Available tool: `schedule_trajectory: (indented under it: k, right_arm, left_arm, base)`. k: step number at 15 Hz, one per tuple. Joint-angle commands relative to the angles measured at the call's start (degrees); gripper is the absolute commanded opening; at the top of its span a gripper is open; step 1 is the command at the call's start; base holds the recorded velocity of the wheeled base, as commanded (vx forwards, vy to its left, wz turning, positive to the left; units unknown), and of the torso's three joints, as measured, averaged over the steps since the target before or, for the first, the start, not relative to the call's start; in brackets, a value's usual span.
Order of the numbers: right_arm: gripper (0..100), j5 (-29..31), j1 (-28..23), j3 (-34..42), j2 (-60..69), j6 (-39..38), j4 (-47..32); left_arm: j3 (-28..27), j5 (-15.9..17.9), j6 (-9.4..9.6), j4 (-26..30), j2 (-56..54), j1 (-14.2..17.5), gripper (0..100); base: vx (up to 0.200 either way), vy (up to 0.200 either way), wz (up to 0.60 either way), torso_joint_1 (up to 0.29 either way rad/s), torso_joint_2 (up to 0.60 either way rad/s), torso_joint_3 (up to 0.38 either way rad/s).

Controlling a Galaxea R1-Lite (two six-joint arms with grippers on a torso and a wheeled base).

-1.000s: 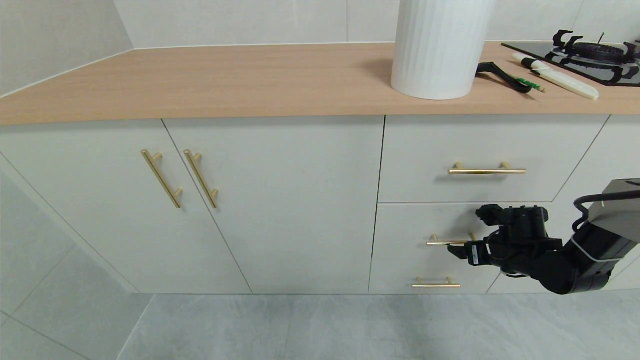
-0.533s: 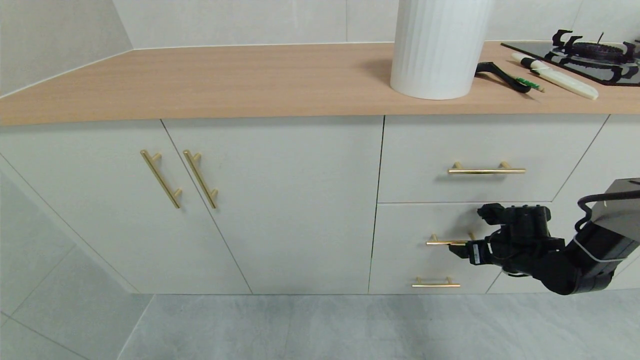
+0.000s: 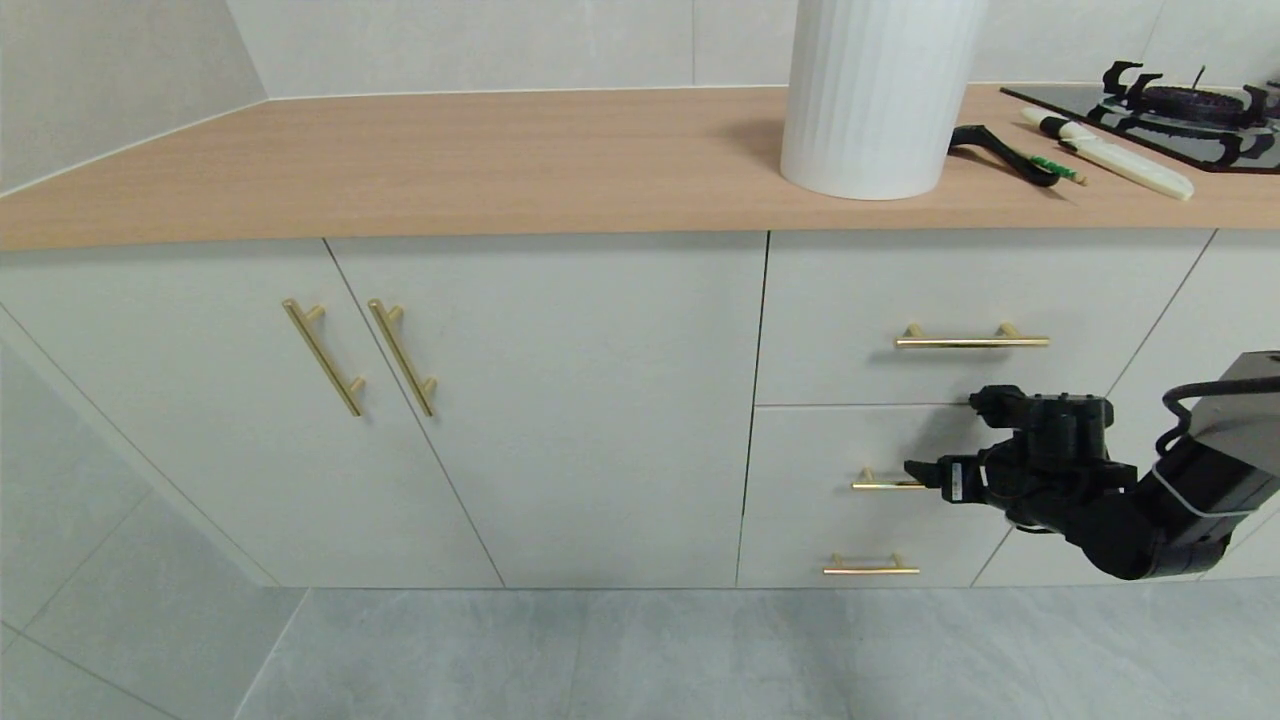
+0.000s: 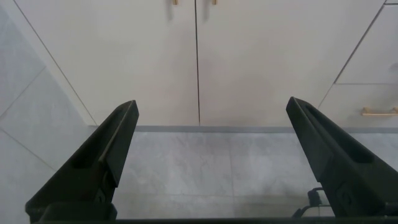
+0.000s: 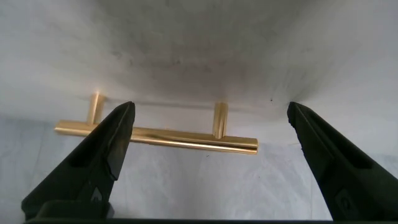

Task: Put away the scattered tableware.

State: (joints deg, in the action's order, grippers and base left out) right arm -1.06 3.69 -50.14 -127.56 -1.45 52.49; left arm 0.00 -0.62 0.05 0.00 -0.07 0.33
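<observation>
Wooden countertop (image 3: 450, 160) has everything bunched toward its right end: 1 tall white ribbed container (image 3: 870, 100), a black-handled tool (image 3: 1005, 152) just beside it, 1 white knife (image 3: 1125, 163), then a black stovetop (image 3: 1195, 103) at the edge.

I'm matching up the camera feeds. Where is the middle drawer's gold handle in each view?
Head view: the middle drawer handle is low on the right, its right end behind the right gripper.
Right wrist view: it lies across the centre, just ahead of that open gripper.
Left wrist view: a gold handle sits at the edge; I cannot tell which drawer's.
Shared landmark: the pale cabinet front.
</observation>
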Motion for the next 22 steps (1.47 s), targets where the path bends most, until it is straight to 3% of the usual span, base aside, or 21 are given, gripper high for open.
schedule_trajectory:
  k: [1, 19, 20, 22]
  right_arm:
    - [100, 1.2, 0.1, -1.3, -3.0, 0.3, 0.9]
    - [100, 1.2, 1.4, 7.4, 0.2, 4.0, -1.0]
    - [100, 0.4, 2.5, 9.3, 6.1, 4.0, -4.3]
    - [100, -1.8, 4.4, 9.8, 18.9, 4.0, -19.2]
  left_arm:
    - [0.0, 0.0, -0.05, 0.0, 0.1, 0.0, 100]
    - [0.0, 0.0, -0.05, 0.0, 0.1, 0.0, 100]
    - [0.0, 0.0, 0.04, 0.0, 0.1, 0.0, 100]
    - [0.0, 0.0, 0.04, 0.0, 0.1, 0.0, 100]
  base:
    - [0.0, 0.0, 0.0, 0.0, 0.0, 0.0]
    - [0.0, 0.0, 0.0, 0.0, 0.0, 0.0]
    - [0.0, 0.0, 0.0, 0.0, 0.0, 0.0]
    - [0.0, 0.0, 0.0, 0.0, 0.0, 0.0]
